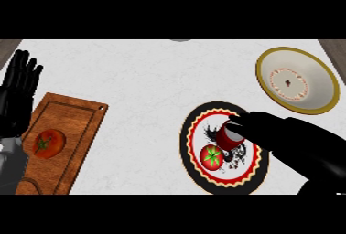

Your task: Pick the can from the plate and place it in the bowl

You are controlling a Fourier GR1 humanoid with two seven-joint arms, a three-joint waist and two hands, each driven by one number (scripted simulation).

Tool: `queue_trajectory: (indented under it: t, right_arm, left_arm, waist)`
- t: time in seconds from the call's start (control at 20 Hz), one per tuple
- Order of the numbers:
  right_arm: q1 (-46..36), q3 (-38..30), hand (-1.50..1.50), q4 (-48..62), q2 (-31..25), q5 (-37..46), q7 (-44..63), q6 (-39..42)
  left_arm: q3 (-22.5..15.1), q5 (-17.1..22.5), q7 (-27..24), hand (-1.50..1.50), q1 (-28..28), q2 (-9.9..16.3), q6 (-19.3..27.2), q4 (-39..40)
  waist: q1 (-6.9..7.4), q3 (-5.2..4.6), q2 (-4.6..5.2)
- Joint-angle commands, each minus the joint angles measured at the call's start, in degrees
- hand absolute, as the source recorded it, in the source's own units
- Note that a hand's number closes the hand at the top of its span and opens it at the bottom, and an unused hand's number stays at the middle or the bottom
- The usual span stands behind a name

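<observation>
A red can (228, 135) with a pale end lies on its side on the round patterned plate (196, 137), just above a tomato (211, 156) that shares the plate. My right hand (283, 132) comes in from the right, and its fingertips (242, 121) reach over the can's top and touch it; the fingers look only slightly bent, and I cannot see whether they close round the can. The cream bowl (317, 82) with a gold rim sits at the upper right, with nothing in it. My left hand (19, 87) rests open at the far left edge, fingers up.
A wooden cutting board (74, 132) lies at the left with a second tomato (49, 143) on it. The white counter (148, 77) stretches between the board, the plate and the bowl.
</observation>
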Motion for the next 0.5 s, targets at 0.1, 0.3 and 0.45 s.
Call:
queue_trajectory:
  t: [0.1, 0.3, 0.45]
  right_arm:
    - [2.77, 2.76, -1.5, 6.25, 4.75, 12.69, -7.84, -2.58]
    - [0.61, -1.14, -1.5, 10.68, 6.06, 14.62, -12.66, -1.2]
    - [1.83, -2.45, -1.5, 11.9, 5.19, 15.47, -18.47, -1.69]
  left_arm:
    - [1.7, -0.73, 0.62, 0.0, 0.24, 0.15, -2.26, -0.14]
    - [2.74, -1.72, 0.36, 0.0, -0.99, -1.54, -1.58, 0.22]
    - [2.48, -2.71, -4.47, 0.0, 1.73, -2.8, -3.42, 1.89]
  waist:
    - [0.01, 0.0, 0.0]
    - [-0.07, -0.01, 0.0]
    - [-0.09, -0.01, 0.02]
